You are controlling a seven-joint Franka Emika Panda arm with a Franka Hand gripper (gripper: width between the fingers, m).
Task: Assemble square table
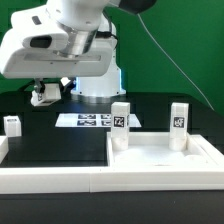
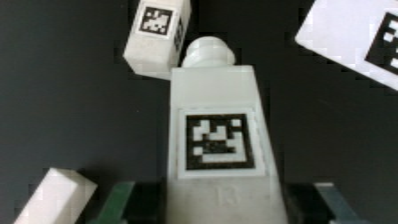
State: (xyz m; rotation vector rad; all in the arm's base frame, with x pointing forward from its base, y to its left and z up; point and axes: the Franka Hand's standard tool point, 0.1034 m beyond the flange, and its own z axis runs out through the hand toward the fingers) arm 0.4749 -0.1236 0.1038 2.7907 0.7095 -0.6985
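At the exterior view's nine o'clock stands a loose leg (image 1: 12,124). At ten o'clock the gripper (image 1: 45,96) seemingly clamps a held leg (image 2: 214,120) between narrowed fingers (image 2: 125,203). The marker board (image 1: 88,120) lies centrally. At five o'clock the tabletop (image 1: 160,168) carries one upright leg (image 1: 120,124) and a second upright leg (image 1: 180,122).

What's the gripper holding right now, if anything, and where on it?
A white table leg, pinched across its sides by the gripper at the end opposite its rounded tip.
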